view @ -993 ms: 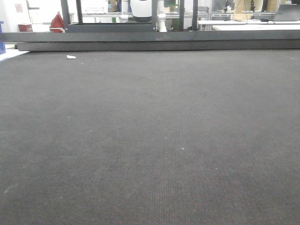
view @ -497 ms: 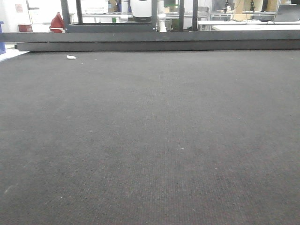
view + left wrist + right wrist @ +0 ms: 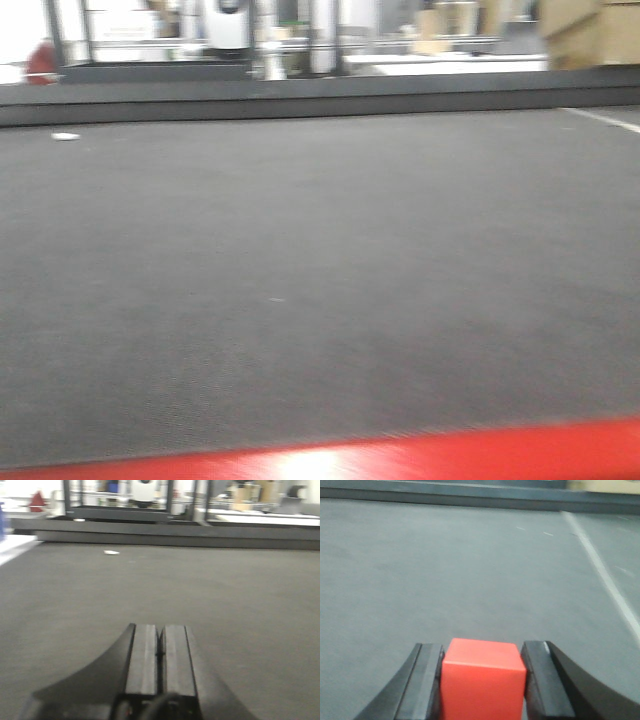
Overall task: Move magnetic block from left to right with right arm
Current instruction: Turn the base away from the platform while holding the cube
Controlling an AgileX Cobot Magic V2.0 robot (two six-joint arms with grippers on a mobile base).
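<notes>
seen from my remote station: the right pincer [image 3: 483, 649] pinches the magnetic block [image 3: 483, 677] at the bottom centre of the right wrist view, one dark finger flat on each side face, the cube's top and near face showing plain red between them. the lower edge of the frame cuts the block off, so i cannot tell whether it rests on the grey table [image 3: 445, 555] or hangs above it. a white line [image 3: 600, 570] runs down the right side of that frame. in the left wrist view the left pincer [image 3: 160, 635] is pressed together on nothing, low centre of the frame, with a white scrap [image 3: 111, 552] well apart in the upper left. the front view is blurred; a red band [image 3: 400, 455] fills its bottom edge and i cannot say what it is, while tan boxes [image 3: 590, 30] sit in the upper right. my read on the block: small, stiff and probably light, with sharp edges and smooth matte faces that could slide under a weak squeeze. the sound hold is the one shown, on two opposite flat faces and centred, so it does not twist out at a corner. being magnetic, it may tug toward nearby metal when set down. no brand, label or writing can be read anywhere, and the block's visible faces are unmarked.
</notes>
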